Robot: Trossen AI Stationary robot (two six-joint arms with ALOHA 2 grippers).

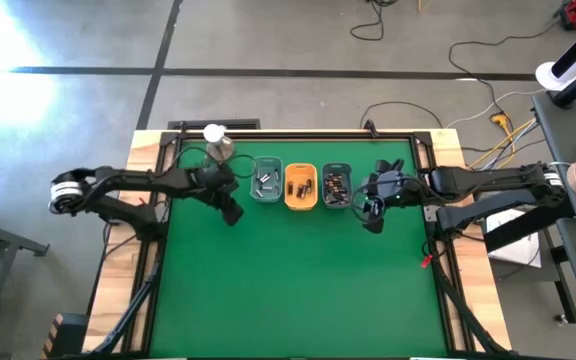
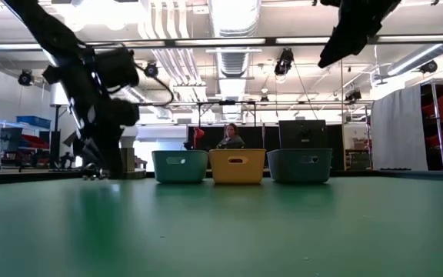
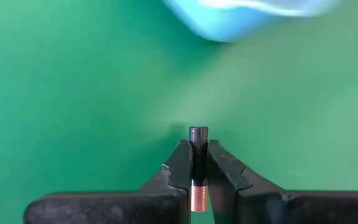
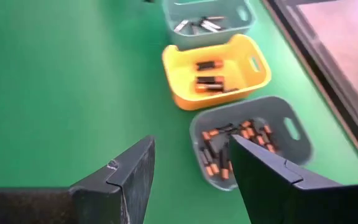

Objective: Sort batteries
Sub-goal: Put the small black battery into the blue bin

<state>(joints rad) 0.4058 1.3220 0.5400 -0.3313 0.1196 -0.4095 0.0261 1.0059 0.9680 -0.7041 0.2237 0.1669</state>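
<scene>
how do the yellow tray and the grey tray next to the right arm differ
The yellow tray sits in the middle of the row; the grey tray sits at the end nearest the right tool. The yellow tray holds only a few batteries, lying roughly parallel; the grey tray holds a much fuller, jumbled pile. Both are small plastic trays with a handle slot, holding dark batteries with coppery ends.

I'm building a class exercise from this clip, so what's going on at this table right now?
A two-armed robot is sorting batteries into three small trays. The left gripper is shut on a battery, dark with a coppery end, just left of the light blue tray. The right gripper hangs open and empty beside the grey tray; the yellow tray sits between them.
</scene>
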